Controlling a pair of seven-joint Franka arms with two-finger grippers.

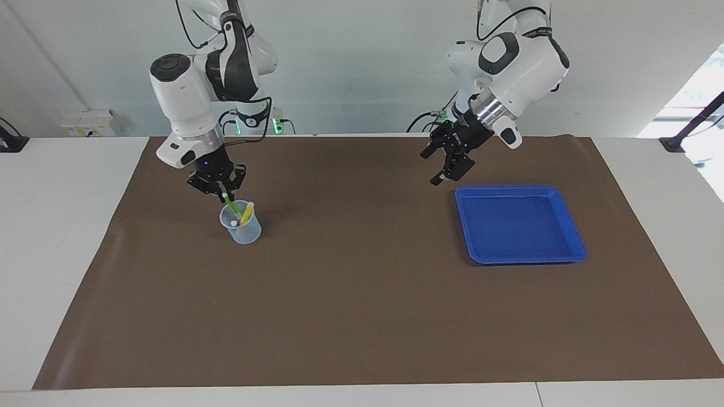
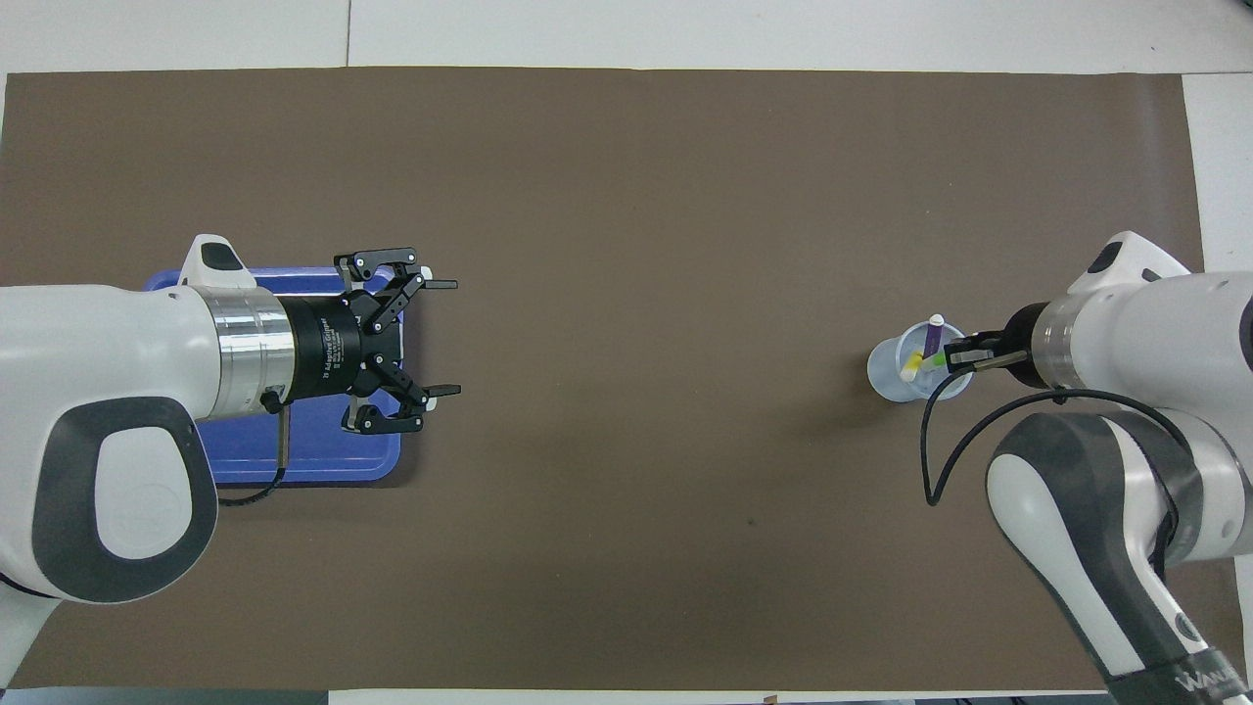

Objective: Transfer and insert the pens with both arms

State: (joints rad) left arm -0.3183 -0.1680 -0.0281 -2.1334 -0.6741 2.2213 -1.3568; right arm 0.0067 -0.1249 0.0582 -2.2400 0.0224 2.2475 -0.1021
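Over the cup [image 1: 242, 228], the right gripper [image 1: 221, 192] pinches the green pen [image 1: 229, 202], partly inserted; releasing seems next. Left gripper [image 1: 442, 168] moves, wide open, beside the tray [image 1: 572, 234].

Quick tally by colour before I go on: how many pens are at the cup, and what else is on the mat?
Green pen: 1
Yellow pen: 1
Purple pen: 1
Clear cup: 1
Blue tray: 1
Total: 5 things, 3 of them pens, all three in the cup.
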